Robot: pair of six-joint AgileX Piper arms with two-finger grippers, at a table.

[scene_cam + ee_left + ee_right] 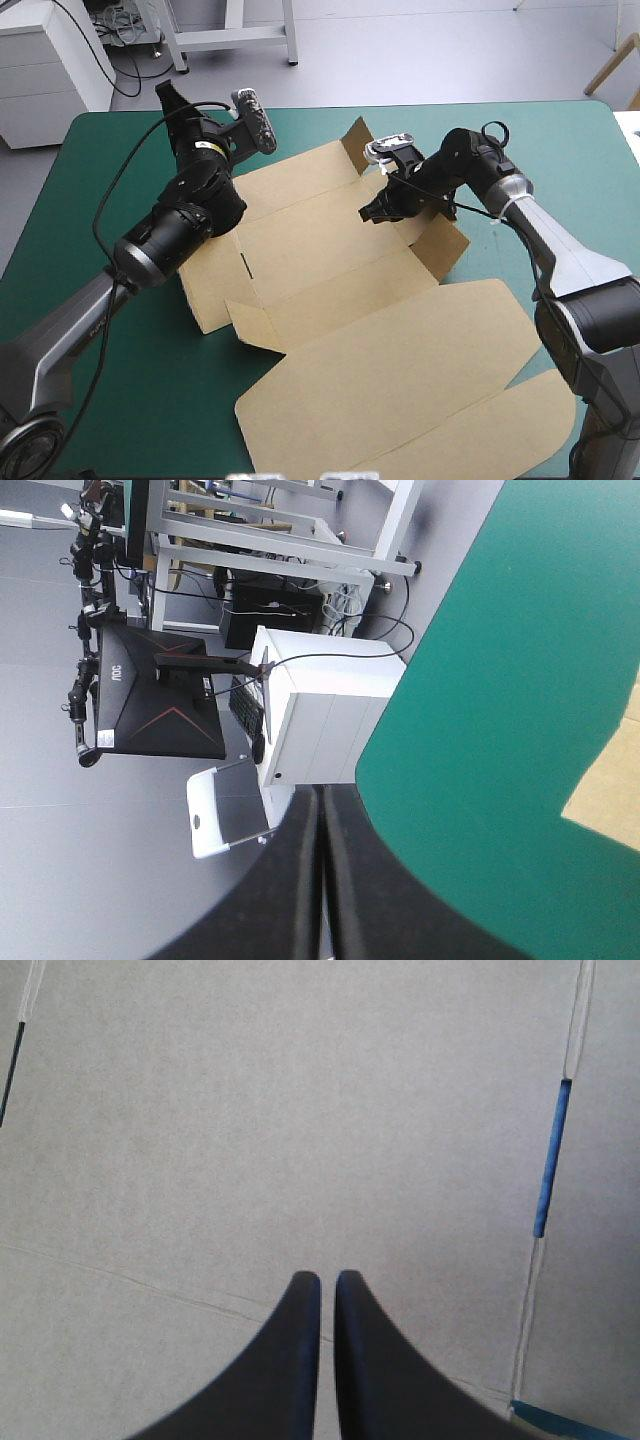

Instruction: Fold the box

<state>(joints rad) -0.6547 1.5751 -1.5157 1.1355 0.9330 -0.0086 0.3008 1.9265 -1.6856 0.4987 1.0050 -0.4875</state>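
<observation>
The box (330, 270) is one cut sheet of plain brown board. It lies across the middle of the table's teal-green cover (130, 400) and reaches toward the near right corner. Most of it is flat. The broad lid (400, 380) lies nearest us, with a rounded tuck flap (500, 425) at its near right end. We count two parts clearly standing: a far flap (355, 140) and the right wall (447, 240). A small tab (245, 325) at the left side seems to lift a little off the cover.

In the right wrist view the board fills everything, crossed by faint score lines. We count two cut slits there, one on each side of the gripper, and the cover shows through the clearer slit (551, 1160).

A small yellow label (205, 148) sits on the left arm (190, 215), its writing too small to read.

There are two arms and two grippers. The right arm (560, 260) reaches in over the right wall. The fingers of the right gripper (327, 1280) are pressed together and pinch nothing, pointing at the middle panel; we cannot tell whether they touch it. The left gripper (320, 798) also has its fingers pressed together, with nothing between them. It points out past the table's edge, with a corner of the board off to one side. The left arm itself lies over the box's left side.
</observation>
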